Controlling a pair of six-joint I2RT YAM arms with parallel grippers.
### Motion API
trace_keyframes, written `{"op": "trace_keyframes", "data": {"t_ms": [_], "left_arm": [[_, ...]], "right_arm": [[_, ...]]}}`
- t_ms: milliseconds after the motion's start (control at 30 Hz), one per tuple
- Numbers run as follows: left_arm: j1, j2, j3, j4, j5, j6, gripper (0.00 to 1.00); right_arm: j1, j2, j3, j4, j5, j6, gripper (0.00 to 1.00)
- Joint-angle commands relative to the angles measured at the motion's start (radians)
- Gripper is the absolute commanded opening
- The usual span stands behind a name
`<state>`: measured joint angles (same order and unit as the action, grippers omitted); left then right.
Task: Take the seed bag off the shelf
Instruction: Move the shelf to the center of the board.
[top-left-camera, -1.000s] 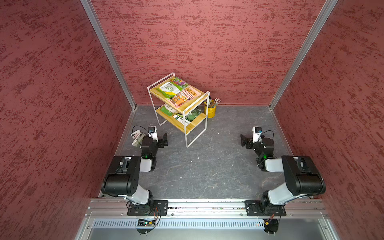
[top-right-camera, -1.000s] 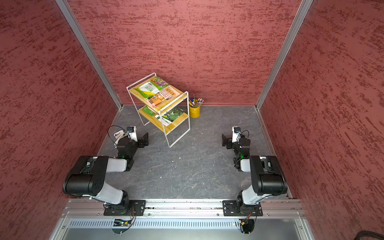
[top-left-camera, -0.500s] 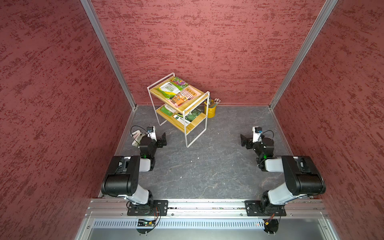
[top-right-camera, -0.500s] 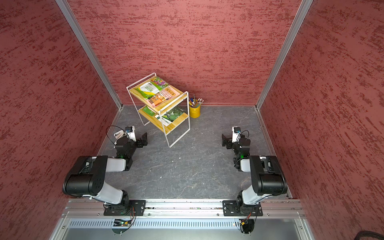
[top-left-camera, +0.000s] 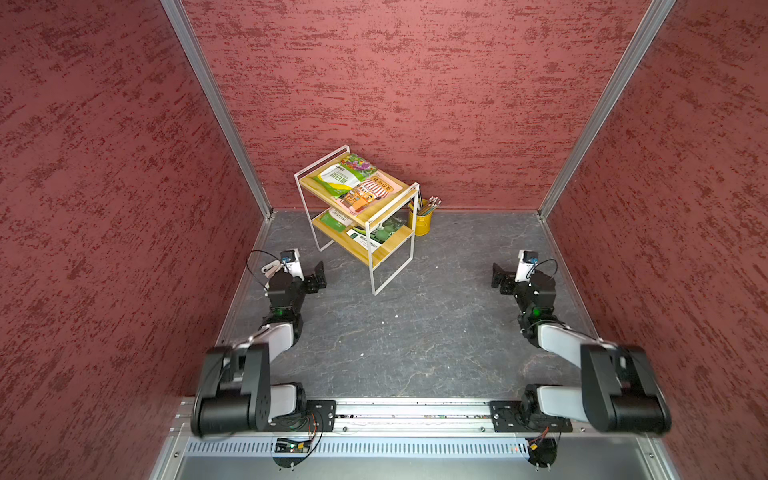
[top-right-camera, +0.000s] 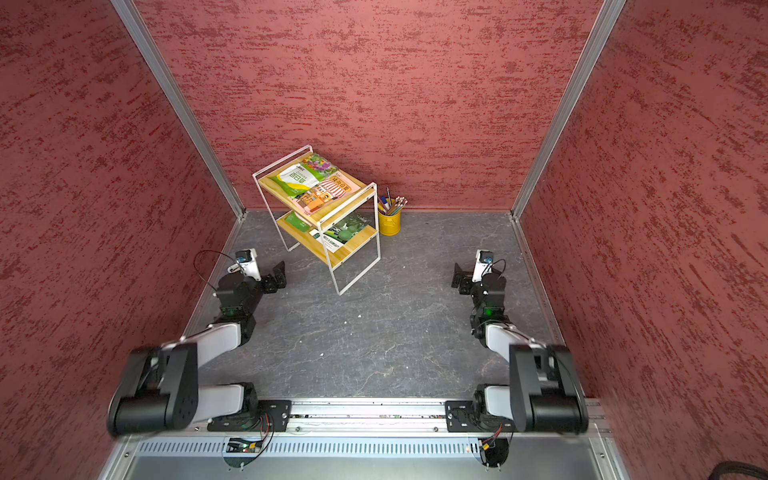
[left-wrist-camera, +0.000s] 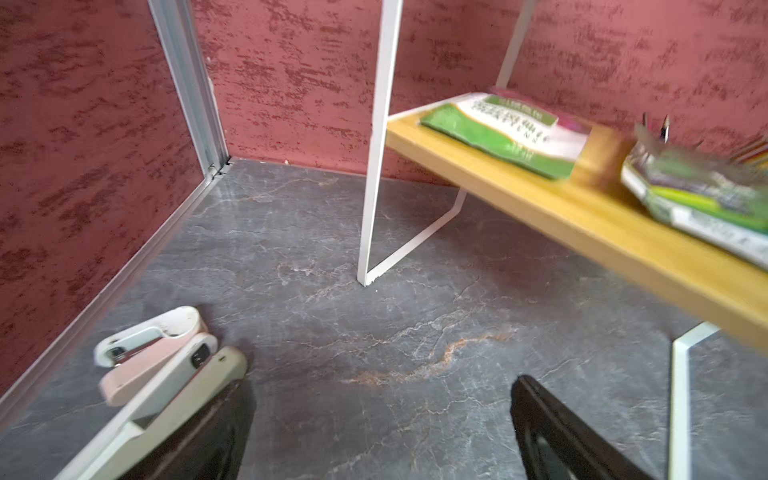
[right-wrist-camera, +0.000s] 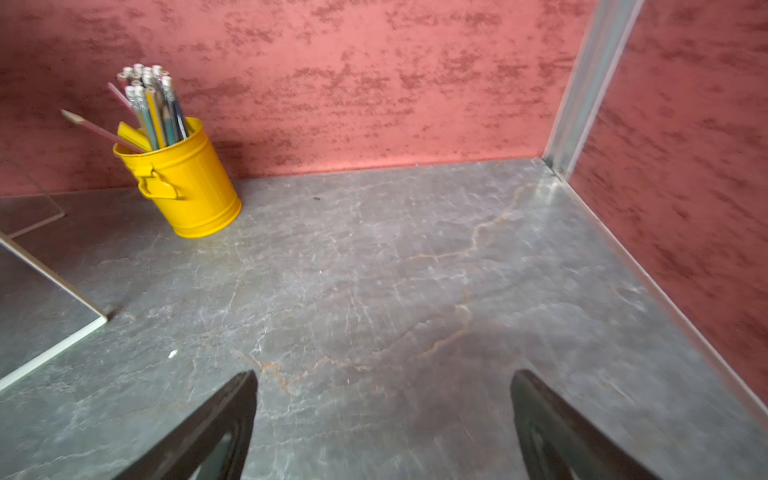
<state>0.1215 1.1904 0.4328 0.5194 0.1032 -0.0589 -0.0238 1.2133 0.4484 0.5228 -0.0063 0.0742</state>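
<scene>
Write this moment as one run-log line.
left gripper: open, empty | right gripper: open, empty | seed bags: on shelf, untouched

Cropped, covered, blurred

In the left wrist view the lower board of the shelf (left-wrist-camera: 540, 208) runs off the picture's edge, and the seed bag (left-wrist-camera: 698, 195) at that end is blurred and cropped; the left pincer (left-wrist-camera: 382, 384) covers part of a stapler (left-wrist-camera: 158, 361). In both top views the upper board hides part of the lower-tier bags (top-left-camera: 337, 219), whose print is too small to read.
</scene>
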Motion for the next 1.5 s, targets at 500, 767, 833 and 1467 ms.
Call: {"op": "trace_keyframes", "data": {"t_ms": [500, 767, 833, 1467], "left_arm": [[0.207, 0.328, 0.615, -0.347, 0.621, 0.002, 1.0], [0.208, 0.5, 0.741, -0.189, 0.674, -0.014, 1.0], [0.207, 0.545, 0.782, -0.173, 0.687, -0.018, 1.0], [0.176, 0.768, 0.926, 0.216, 0.961, -0.363, 0.97]], "right_arm": [[0.25, 0.053, 0.653, -0.886, -0.302, 0.226, 0.98], [0.329, 0.132, 0.749, -0.928, -0.327, 0.196, 0.98], [0.342, 0.138, 0.751, -0.923, -0.33, 0.197, 0.98], [0.419, 0.318, 0.89, -0.929, -0.355, 0.184, 0.98]]}}
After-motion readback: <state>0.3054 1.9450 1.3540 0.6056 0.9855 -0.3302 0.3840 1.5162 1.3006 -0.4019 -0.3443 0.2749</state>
